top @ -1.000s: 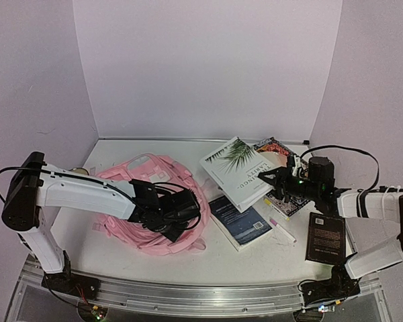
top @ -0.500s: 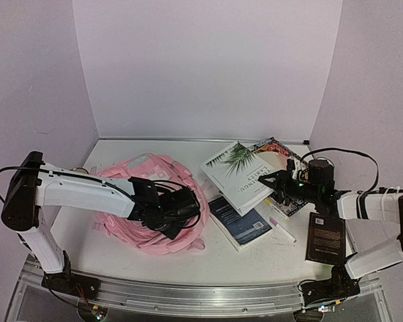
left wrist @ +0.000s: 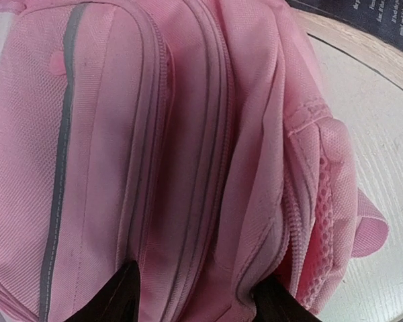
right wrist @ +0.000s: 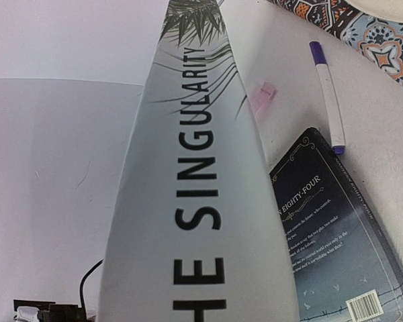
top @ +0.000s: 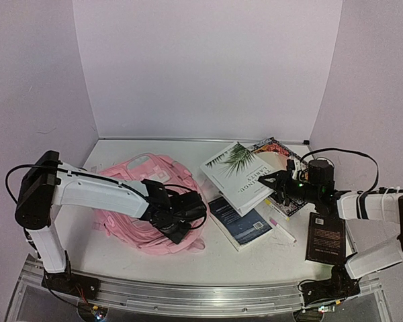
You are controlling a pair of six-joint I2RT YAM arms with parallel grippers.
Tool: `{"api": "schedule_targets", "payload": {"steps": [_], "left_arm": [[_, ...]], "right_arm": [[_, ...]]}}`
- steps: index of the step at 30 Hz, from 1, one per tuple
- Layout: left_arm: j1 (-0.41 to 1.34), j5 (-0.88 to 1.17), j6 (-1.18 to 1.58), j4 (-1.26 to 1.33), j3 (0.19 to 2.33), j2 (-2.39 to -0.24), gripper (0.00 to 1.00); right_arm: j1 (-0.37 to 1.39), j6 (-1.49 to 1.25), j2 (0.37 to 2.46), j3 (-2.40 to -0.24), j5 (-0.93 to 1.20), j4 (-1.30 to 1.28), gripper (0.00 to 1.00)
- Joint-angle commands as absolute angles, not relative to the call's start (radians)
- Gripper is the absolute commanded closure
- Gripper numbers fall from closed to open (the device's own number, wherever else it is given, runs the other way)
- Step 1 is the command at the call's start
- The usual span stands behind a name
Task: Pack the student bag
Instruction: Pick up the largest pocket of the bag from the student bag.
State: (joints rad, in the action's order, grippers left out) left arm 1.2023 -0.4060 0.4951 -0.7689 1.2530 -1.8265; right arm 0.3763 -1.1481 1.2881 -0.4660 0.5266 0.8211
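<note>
student bag [top: 136, 169]: a big soft pink backpack, the biggest thing here. It looks squashy and a bit crumpled.
bag up close [left wrist: 188, 121]: long pale zip lines run side by side down the pink cloth. On one side is a pink net pocket [left wrist: 320, 228], with a small pink loop sticking out by it.
where the bag is: lying flat on the left part of the white tabletop [top: 269, 261]. Its right edge is near a dark blue book [top: 243, 223].
left jaws: about half open, squeezed onto a thick fold at the right side of the bag. Pink cloth fills the gap between the two dark fingers [left wrist: 117, 302].
right jaws: partly open, holding a white book [top: 234, 176] by its right edge. The book is tipped up, with its low edge near the dark blue book.
words on the white book [right wrist: 195, 201]: big black letters up its spine say "HE SINGULARITY", with the first letter cut off. The front has a green palm leaf picture. The words there say "SINGULARITY" too.
words on the dark blue book [right wrist: 329, 255]: "EIGHTY-FOUR" in pale letters, then tiny lines I cannot read, and a barcode at the bottom.
pen [right wrist: 326, 87]: white with a purple cap, lying on the tabletop just beside the dark blue book.
other books: a patterned book [top: 274, 146] sticks out behind the white book. A black book [top: 326, 236] lies flat on the right side of the tabletop.
</note>
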Motion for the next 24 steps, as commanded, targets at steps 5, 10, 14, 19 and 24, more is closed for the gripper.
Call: {"api": "schedule_targets", "payload": {"steps": [5, 10, 14, 19, 24], "left_arm": [[1.195, -0.376, 0.45, -0.755, 1.291, -1.873, 0.55], [1.194, -0.41, 0.419, -0.762, 1.333, -1.861, 0.88], [1.188, -0.484, 0.392, -0.8, 1.395, -1.819, 1.0], [1.142, -0.577, 0.344, -0.862, 1.481, -1.799, 1.0], [1.085, -0.618, 0.297, -0.886, 1.57, -1.792, 1.0]], "right_arm": [[0.382, -1.129, 1.274, -0.482, 0.566, 0.885, 0.64], [0.383, -1.14, 1.249, -0.478, 0.575, 0.882, 0.64], [0.382, -1.141, 1.214, -0.48, 0.591, 0.852, 0.64], [0.383, -1.13, 1.136, -0.487, 0.602, 0.764, 0.64], [0.384, -1.125, 1.046, -0.488, 0.595, 0.66, 0.65]]}}
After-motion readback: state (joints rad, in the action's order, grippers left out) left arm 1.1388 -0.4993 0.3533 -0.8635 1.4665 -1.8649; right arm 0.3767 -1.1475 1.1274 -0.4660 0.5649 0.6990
